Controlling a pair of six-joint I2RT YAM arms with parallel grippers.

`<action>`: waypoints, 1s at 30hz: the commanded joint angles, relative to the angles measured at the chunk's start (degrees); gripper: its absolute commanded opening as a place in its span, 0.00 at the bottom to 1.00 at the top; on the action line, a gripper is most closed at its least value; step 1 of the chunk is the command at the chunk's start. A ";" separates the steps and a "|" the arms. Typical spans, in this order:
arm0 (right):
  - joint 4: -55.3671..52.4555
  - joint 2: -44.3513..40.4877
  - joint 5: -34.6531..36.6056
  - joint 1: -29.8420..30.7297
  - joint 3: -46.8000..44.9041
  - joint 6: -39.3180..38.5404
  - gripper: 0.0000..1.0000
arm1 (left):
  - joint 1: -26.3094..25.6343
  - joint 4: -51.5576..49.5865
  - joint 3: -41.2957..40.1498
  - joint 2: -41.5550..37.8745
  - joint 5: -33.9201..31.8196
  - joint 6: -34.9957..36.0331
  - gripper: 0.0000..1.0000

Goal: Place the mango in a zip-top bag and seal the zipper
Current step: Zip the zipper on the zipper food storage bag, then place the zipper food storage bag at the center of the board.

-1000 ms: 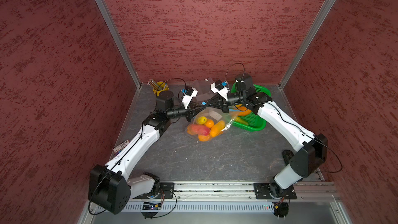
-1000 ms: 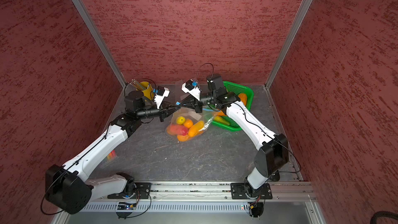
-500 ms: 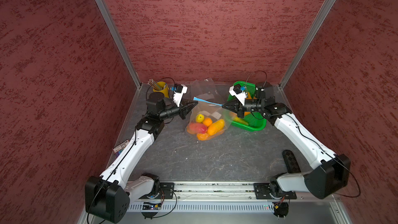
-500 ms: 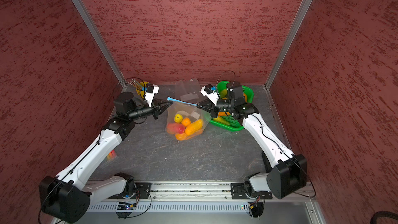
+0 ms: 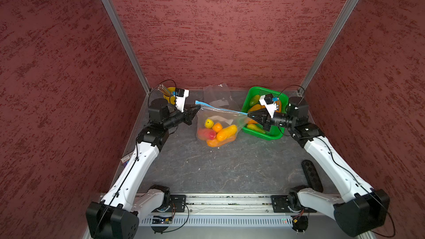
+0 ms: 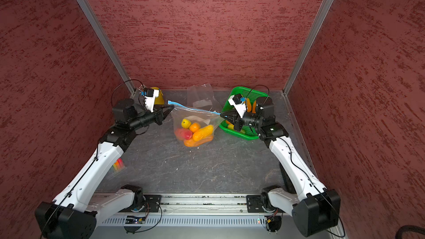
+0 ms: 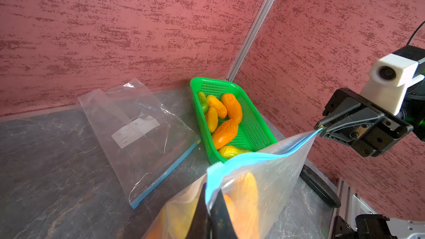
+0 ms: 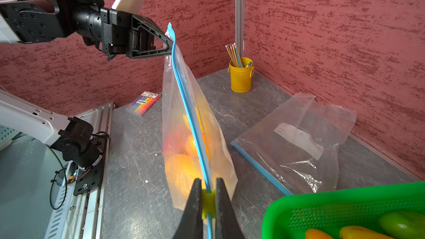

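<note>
In both top views the zip-top bag hangs stretched between the arms. The mango sits inside among other fruit, and the bag's bottom seems to touch the bench. Left wrist view: the left fingers are closed on the bag's corner at one end of the zipper. Right wrist view: the right fingers pinch the yellow slider at the opposite end, and the strip reads closed throughout. I judge sealing near its finish. Next I should confirm the slider is home, then release gently.
</note>
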 commanded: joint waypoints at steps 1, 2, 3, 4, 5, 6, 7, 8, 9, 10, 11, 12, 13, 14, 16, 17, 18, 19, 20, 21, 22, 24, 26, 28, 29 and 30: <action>5.57 -0.54 -3.98 -2.05 -0.44 4.34 0.08 | 3.17 -0.77 1.49 -1.12 -7.50 -1.34 0.00; 7.30 0.21 -6.79 -1.98 -0.29 5.73 0.09 | 3.17 -0.23 1.21 -1.05 -7.75 -2.01 0.00; 8.36 0.61 -8.34 -2.01 0.07 6.73 0.09 | 3.24 -0.11 1.16 -0.99 -8.06 -2.49 0.00; 8.81 0.69 -8.97 -1.98 0.49 7.34 0.09 | 3.32 -0.27 1.34 -0.87 -8.73 -2.83 0.00; 9.37 0.33 -8.49 -2.01 0.61 7.88 0.10 | 3.55 -0.74 1.59 -0.80 -9.61 -3.16 0.00; 10.11 -0.19 -7.63 -2.00 0.45 8.40 0.15 | 3.74 -1.05 1.80 -0.81 -10.07 -3.52 0.00; 11.05 -0.80 -6.96 -2.00 0.12 9.12 0.23 | 4.09 -1.45 2.00 -0.71 -10.20 -3.76 0.00; 11.98 -1.42 -6.89 -2.00 -0.17 9.72 0.32 | 4.52 -1.78 2.18 -0.62 -10.23 -4.00 0.00; 12.66 -1.94 -6.68 -2.01 -0.41 10.34 0.44 | 4.86 -1.95 2.47 -0.53 -10.22 -4.15 0.00; 13.42 -2.64 -5.89 -2.02 -0.89 11.44 0.51 | 5.08 -2.29 2.60 -0.29 -10.38 -4.38 0.00; 14.10 -3.49 -4.45 -1.99 -1.48 12.56 0.52 | 5.42 -2.50 2.64 -0.14 -10.76 -4.55 0.00; 14.61 -4.27 -2.62 -2.01 -2.02 13.33 0.53 | 5.60 -2.67 2.68 0.09 -11.34 -4.83 0.00; 15.22 -5.31 0.32 -1.99 -2.94 14.90 0.61 | 5.99 -2.96 2.65 0.37 -12.26 -5.32 0.00; 15.92 -6.33 4.08 -2.04 -4.07 16.63 0.71 | 6.30 -3.22 2.63 0.87 -13.14 -6.04 0.00; 16.77 -7.92 10.49 -2.05 -6.34 19.57 0.79 | 7.31 -3.89 3.00 2.06 -15.46 -7.10 0.00; 16.79 -8.37 12.67 -1.98 -7.24 20.84 0.80 | 7.79 -4.58 3.27 2.84 -16.80 -8.01 0.00; 16.24 -8.62 14.17 -2.02 -8.01 21.53 0.82 | 8.62 -4.93 3.65 3.85 -17.37 -9.04 0.00; 15.69 -8.84 14.63 -2.03 -8.69 22.03 0.87 | 9.49 -5.47 4.27 5.04 -17.56 -9.88 0.04; 15.50 -9.16 15.07 -2.07 -9.55 22.55 0.89 | 10.13 -6.61 5.08 6.15 -18.09 -10.63 0.11; 15.30 -9.64 15.83 -2.05 -10.51 23.16 0.90 | 10.59 -8.18 6.10 7.46 -18.86 -10.77 0.13; 15.26 -10.37 16.60 -2.01 -11.64 23.57 0.90 | 10.90 -10.32 7.35 8.77 -20.40 -10.41 0.12; 15.11 -12.17 18.47 -2.05 -13.91 24.19 0.91 | 11.58 -14.35 9.57 10.52 -24.85 -10.08 0.12; 14.32 -14.20 20.33 -2.01 -15.98 24.56 0.92 | 12.75 -17.50 11.03 10.90 -28.36 -10.25 0.12; 13.03 -16.33 22.20 -2.05 -17.40 24.32 0.94 | 13.76 -19.35 11.92 9.92 -32.52 -10.38 0.16; 12.47 -17.09 23.51 -1.99 -17.90 24.50 0.94 | 14.31 -19.79 12.09 9.26 -33.73 -10.40 0.22; 12.07 -17.92 24.82 -2.04 -18.38 24.60 0.95 | 14.96 -19.93 12.13 8.53 -34.26 -10.59 0.32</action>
